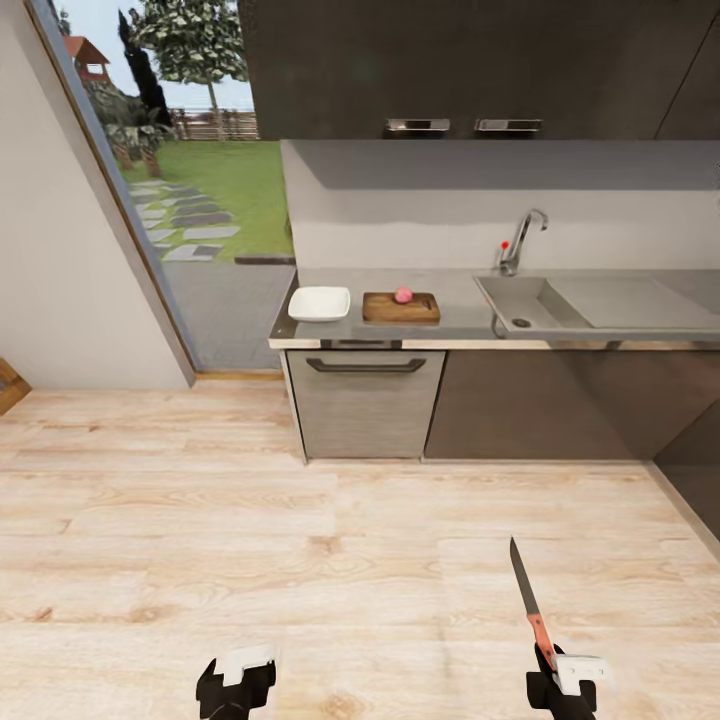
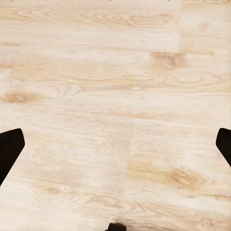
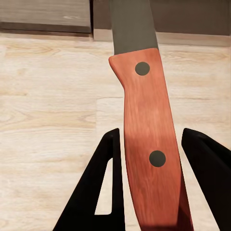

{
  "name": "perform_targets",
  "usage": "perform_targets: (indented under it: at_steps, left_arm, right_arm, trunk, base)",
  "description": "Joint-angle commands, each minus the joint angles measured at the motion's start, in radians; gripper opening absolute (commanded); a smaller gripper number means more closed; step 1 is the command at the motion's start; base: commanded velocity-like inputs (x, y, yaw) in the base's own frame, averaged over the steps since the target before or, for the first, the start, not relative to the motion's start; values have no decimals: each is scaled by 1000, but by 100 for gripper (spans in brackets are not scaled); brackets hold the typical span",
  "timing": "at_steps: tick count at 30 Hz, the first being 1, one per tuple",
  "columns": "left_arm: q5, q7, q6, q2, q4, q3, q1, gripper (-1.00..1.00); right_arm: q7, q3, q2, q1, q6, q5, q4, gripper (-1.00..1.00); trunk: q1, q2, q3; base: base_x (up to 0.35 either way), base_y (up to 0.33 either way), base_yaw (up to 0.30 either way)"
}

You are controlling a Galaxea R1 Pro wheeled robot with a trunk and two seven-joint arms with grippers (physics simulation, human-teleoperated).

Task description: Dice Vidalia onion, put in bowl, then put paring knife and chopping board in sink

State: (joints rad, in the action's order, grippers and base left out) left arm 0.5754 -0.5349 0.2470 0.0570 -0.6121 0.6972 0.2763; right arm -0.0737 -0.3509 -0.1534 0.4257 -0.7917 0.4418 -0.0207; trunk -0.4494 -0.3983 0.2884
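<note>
The right gripper (image 1: pixel 562 682) pinches the paring knife (image 1: pixel 527 592) blade-forward, ready for the Vidalia onion (image 1: pixel 403 295) waiting on the far chopping board (image 1: pixel 400 308); the left gripper (image 1: pixel 237 682) hangs spread.

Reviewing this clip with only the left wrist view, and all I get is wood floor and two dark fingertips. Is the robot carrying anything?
Observer: Yes. The right gripper holds the paring knife by its red handle, blade pointing ahead toward the cabinets.
Operator: Where is the onion?
Observer: The Vidalia onion sits on the chopping board, on the countertop, not in the sink.
Operator: And the bowl?
Observer: The bowl stands just left of the board, near the counter's end, and looks empty.
Operator: What is the left gripper doing?
Observer: The left gripper is open and low over the floor, holding nothing.
</note>
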Motion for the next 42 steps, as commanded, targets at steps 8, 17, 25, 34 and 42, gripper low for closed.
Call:
perform_targets:
  at_steps: [8,17,25,34,42]
  left_arm:
    - [11,-6,6,1,0,8,1,100]
    - [11,-6,6,1,0,8,1,100]
    - [11,-5,6,1,0,8,1,100]
    - [11,-6,6,1,0,8,1,100]
    - [11,-5,6,1,0,8,1,100]
  right_arm:
    - [-8,-3,0,1,-3,11,1,-100]
    - [-9,-4,0,1,-3,11,1,-100]
    - [-9,-3,0,1,-3,11,1,-100]
    - [-9,-3,0,1,-3,11,1,-100]
    - [-9,-3,0,1,-3,11,1,-100]
  trunk:
    - [-1,-2,-11]
    - [-1,-2,-26]
    - [-1,-2,-39]
    - [-1,-2,-54]
    - [-1,-2,-67]
  base:
    - [0,0,0]
    - [0,0,0]
    - [0,0,0]
    - [0,0,0]
    - [0,0,0]
